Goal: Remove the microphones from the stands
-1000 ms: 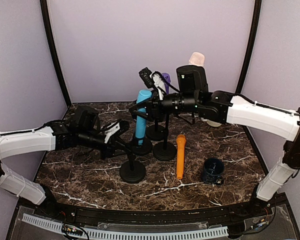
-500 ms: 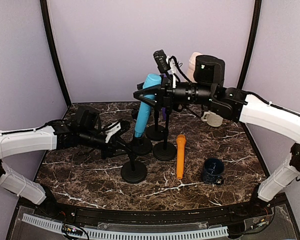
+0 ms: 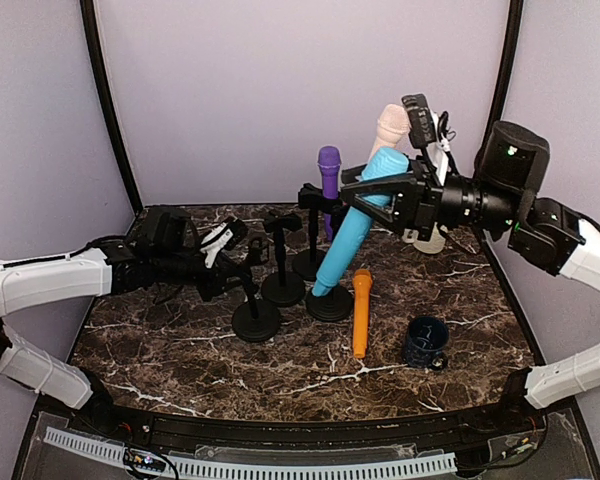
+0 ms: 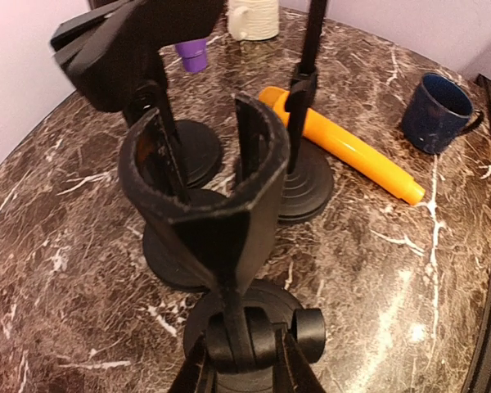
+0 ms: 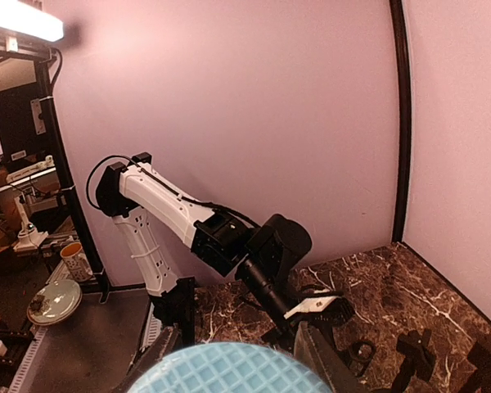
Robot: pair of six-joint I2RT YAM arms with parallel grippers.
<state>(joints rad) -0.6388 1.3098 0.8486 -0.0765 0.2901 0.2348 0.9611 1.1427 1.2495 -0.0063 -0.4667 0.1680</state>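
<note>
The right end effector (image 3: 368, 197) is pinching the blue microphone (image 3: 342, 248), holding it tilted above the marble table (image 3: 180, 350), out of the stand (image 4: 221, 237). The left end effector (image 4: 247, 364) is clamping that stand's stem. An orange microphone (image 3: 361, 310) is lying left of an upright navy mug (image 3: 426, 341).

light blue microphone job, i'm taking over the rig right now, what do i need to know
Right claw: shut on the light blue plastic microphone, held tilted above the table.
Left claw: shut on the post of a black round-based stand; its clip is empty.
Done: the microphone is out of the stand.
Left: probably set it down on the dark marble table, perhaps beside the orange microphone, then release both claws.
</note>
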